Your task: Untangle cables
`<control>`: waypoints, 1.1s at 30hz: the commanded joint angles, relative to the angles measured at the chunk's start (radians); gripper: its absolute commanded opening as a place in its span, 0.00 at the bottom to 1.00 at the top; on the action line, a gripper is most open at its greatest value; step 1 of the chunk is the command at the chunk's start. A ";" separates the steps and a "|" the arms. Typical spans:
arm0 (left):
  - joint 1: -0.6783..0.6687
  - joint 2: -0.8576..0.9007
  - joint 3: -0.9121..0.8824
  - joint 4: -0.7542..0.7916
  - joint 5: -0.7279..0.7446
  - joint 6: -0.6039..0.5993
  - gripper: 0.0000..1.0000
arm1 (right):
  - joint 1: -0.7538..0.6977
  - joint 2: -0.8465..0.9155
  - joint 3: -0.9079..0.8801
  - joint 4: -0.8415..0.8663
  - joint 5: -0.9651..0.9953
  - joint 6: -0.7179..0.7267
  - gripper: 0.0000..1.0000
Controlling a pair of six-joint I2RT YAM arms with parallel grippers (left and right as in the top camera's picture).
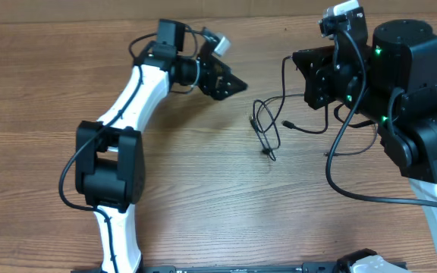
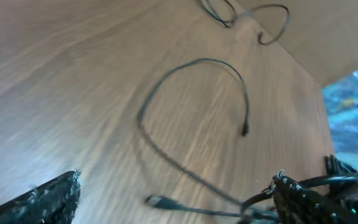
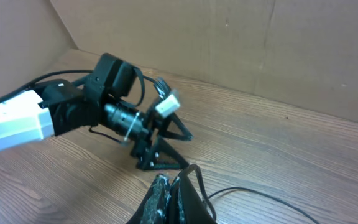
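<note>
cables (image 1: 267,129) sit on the table (image 1: 165,167) between the arms, just right of the left gripper (image 1: 232,87), which is spread wide; right gripper (image 3: 174,186) looks nearer, pressed shut, can't tell if it's holding one

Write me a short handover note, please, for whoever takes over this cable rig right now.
Left hand open, empty, left of the cables.
Right hand shut, apparently pinching one cable near its end.
The cables lie in loose overlapping loops on the table between both hands.
Done: nothing clearly separated yet.
Left: draw the strands apart, lay each out singly.
</note>
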 commanded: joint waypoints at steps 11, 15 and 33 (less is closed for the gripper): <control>-0.177 0.003 0.015 -0.155 -0.026 0.264 0.90 | -0.003 -0.019 0.007 0.003 0.011 0.011 0.04; -0.164 0.003 0.015 -0.156 -0.132 0.248 0.94 | -0.003 -0.019 0.007 0.002 0.011 0.011 0.04; -0.024 0.003 0.015 -0.268 -0.153 -0.139 0.99 | -0.003 0.012 0.007 -0.001 0.011 0.016 0.04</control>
